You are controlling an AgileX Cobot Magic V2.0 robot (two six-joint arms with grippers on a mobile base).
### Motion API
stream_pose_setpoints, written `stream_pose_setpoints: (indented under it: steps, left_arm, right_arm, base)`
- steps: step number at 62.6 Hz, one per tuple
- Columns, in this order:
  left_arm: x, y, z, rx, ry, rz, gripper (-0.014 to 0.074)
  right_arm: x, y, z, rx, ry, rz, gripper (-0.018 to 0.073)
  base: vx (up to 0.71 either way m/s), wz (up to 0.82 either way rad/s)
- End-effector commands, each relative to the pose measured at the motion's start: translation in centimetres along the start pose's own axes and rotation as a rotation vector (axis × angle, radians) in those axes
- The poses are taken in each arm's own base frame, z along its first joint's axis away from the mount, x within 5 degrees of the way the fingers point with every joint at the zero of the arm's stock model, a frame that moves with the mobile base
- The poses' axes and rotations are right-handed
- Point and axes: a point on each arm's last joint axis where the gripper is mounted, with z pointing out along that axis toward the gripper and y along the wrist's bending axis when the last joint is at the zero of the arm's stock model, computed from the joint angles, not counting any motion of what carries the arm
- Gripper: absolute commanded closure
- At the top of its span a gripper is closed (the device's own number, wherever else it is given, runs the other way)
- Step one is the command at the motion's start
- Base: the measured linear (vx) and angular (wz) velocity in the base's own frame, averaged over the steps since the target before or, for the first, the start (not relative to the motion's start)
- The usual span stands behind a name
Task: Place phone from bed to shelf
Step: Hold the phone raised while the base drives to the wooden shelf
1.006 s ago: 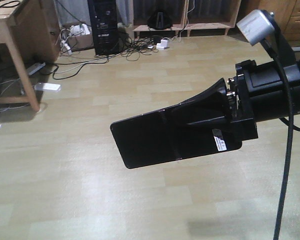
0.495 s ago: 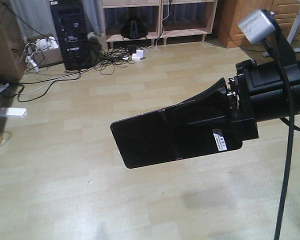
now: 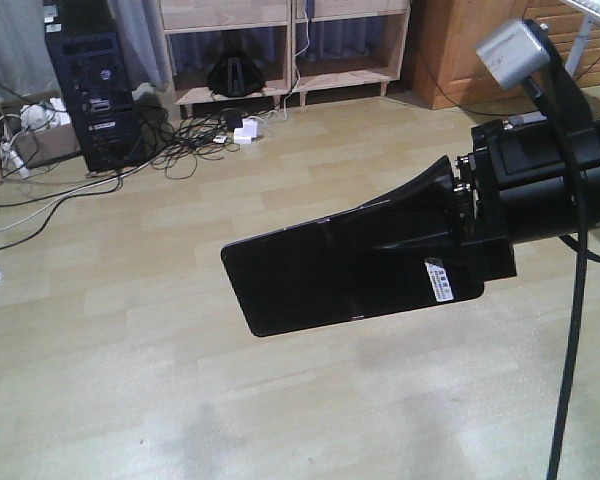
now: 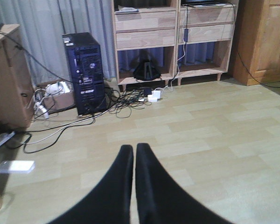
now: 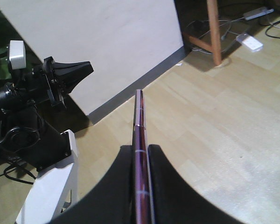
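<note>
The right tool (image 5: 140,148) is clamped on one end of the phone (image 3: 330,275), which hangs in the air above the wood floor (image 3: 130,380) and juts toward 9 o'clock in the front view. The left tool (image 4: 134,151) has its fingers pressed together on nothing. The shelf (image 4: 147,39) stands at 12 o'clock, well apart across the floor.

Bare pale floor (image 4: 214,135) lies open up to the shelf (image 4: 149,39) at the back wall. Left of the shelf stands a black computer tower (image 4: 86,72), with a tangle of cables (image 4: 126,98) spread over the floor in front. The shelf's lower left compartment holds a dark object (image 4: 146,71); the lower right one looks free, though it is dim. A wooden cabinet (image 4: 261,42) closes off the right. The phone (image 3: 330,275) juts ahead of the right end effector (image 5: 140,148).
</note>
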Motion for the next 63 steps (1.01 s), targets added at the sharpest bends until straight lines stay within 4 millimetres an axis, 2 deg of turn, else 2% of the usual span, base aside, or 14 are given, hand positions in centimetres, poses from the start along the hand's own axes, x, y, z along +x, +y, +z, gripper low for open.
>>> stream_pose_setpoints:
  steps: [1, 63]
  left_arm:
    - [-0.43, 0.02, -0.03, -0.003, -0.071, -0.009, 0.0595]
    - [-0.43, 0.02, -0.03, -0.003, -0.071, -0.009, 0.0595]
  right_arm:
    - [-1.16, 1.89, -0.94, -0.076, -0.065, -0.021, 0.0561]
    - [-1.17, 1.88, -0.94, -0.075, -0.066, -0.021, 0.0561]
  base:
    - [0.45, -0.11]
    - [0.43, -0.23]
